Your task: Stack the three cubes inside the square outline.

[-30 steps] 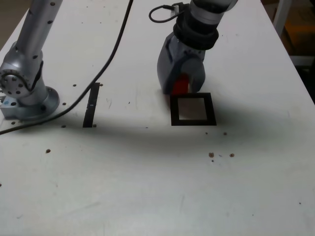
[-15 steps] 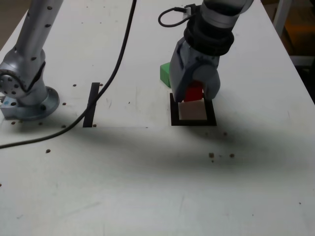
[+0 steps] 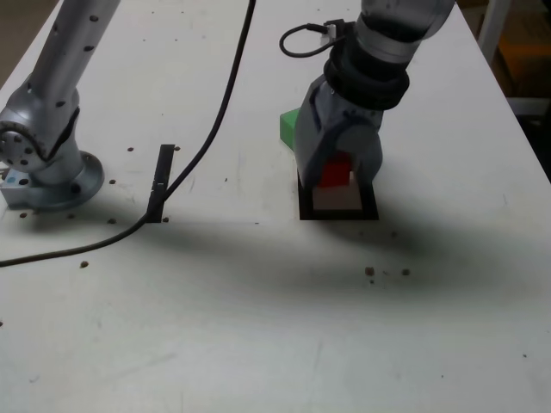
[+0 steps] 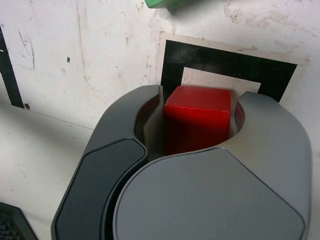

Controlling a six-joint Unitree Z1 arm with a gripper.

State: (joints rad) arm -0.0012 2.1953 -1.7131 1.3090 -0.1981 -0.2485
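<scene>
My gripper (image 3: 336,172) is shut on the red cube (image 3: 336,171), which hangs over the far part of the square outline (image 3: 337,212). In the wrist view the red cube (image 4: 198,122) sits clamped between the two grey jaws, with the square outline (image 4: 225,62) right beneath it. The green cube (image 3: 288,127) rests on the table just beyond the outline, toward the exterior view's left, partly hidden by the gripper; a sliver of it (image 4: 165,3) shows in the wrist view. The yellow cube is out of view.
The arm's base (image 3: 47,176) stands at the exterior view's left, with a black cable (image 3: 207,138) trailing across the table. A thin black tape strip (image 3: 159,182) lies beside it. Small dark specks (image 3: 370,272) dot the white table near the outline.
The gripper has carried the red cube a little toward the exterior camera and slightly to that view's right. The green cube became visible behind it.
</scene>
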